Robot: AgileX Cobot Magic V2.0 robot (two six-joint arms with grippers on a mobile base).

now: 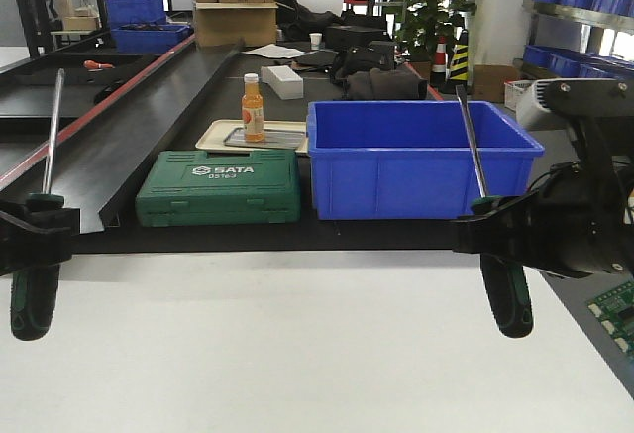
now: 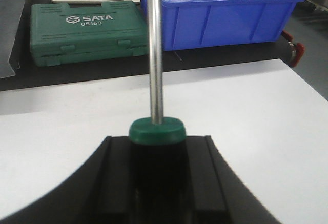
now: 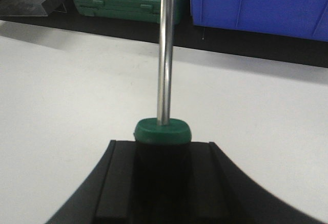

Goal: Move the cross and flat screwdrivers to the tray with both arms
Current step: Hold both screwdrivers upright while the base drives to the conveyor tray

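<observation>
Colours in view
Left screwdriver [image 1: 31, 299] and right screwdriver [image 1: 507, 296]: black-green handles, silver shafts; bin [image 1: 416, 161] blue; toolcase [image 1: 219, 187] green.

White tabletop [image 1: 297, 354] lies open; blue bin [image 1: 416, 161] (and green case [image 1: 218, 187]) block beyond.

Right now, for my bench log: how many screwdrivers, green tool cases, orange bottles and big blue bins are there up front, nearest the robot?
Screwdrivers: 2
Green tool case: 1
Orange bottle: 1
Big blue bin: 1
Total: 5
</observation>
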